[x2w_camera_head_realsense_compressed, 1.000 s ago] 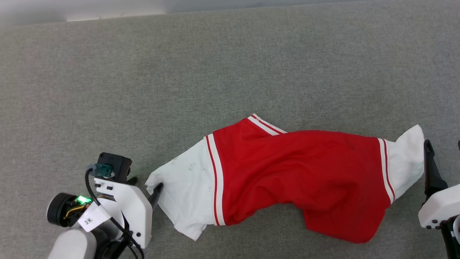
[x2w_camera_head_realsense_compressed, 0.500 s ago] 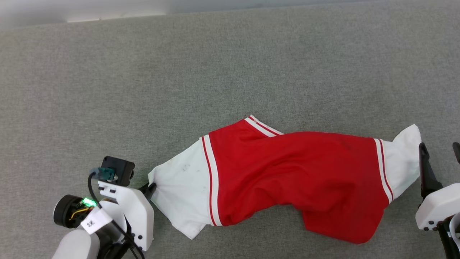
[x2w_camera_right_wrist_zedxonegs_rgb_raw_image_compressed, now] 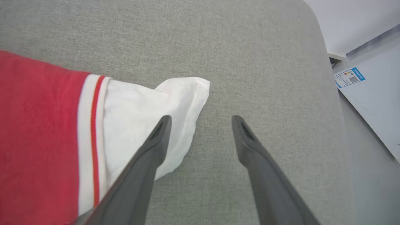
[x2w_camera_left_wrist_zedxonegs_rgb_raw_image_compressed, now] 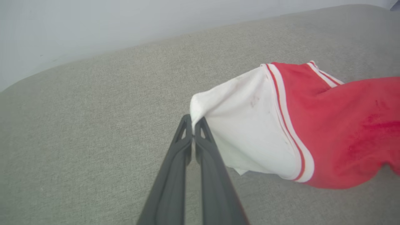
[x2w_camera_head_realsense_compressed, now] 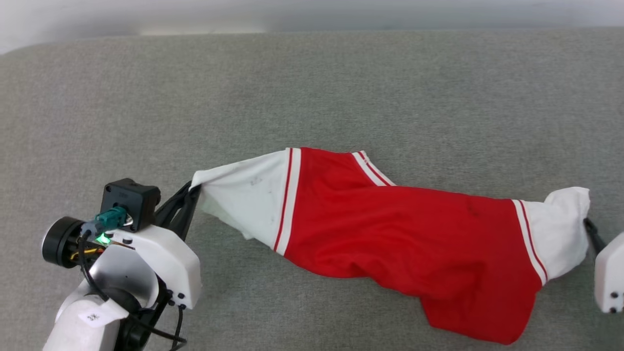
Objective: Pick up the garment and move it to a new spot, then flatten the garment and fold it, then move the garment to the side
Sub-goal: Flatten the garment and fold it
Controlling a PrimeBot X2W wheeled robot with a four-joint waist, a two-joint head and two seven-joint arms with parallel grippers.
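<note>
The bright red soft jersey shirt (x2w_camera_head_realsense_compressed: pixel 399 229) with white short sleeves lay stretched across the grey fabric-covered bench (x2w_camera_head_realsense_compressed: pixel 312 87). My left hand (x2w_camera_left_wrist_zedxonegs_rgb_raw_image_compressed: pixel 193 120) was pinched tight on one white sleeve's edge (raised a little off the bench). My right hand (x2w_camera_right_wrist_zedxonegs_rgb_raw_image_compressed: pixel 201 118) stood wide, gripping nothing, just beside the other sleeve.

Garment (x2w_camera_head_realsense_compressed: pixel 399 229): red jersey, white short sleeves, red-white stripe trim. Strung out sideways across the grey surface (x2w_camera_head_realsense_compressed: pixel 312 87), rumpled, not flat. Sleeve tip on the left is up off the surface, pinched in the left hand (x2w_camera_left_wrist_zedxonegs_rgb_raw_image_compressed: pixel 193 120). Red body sags rightward; the other sleeve and the hem rest down.
</note>
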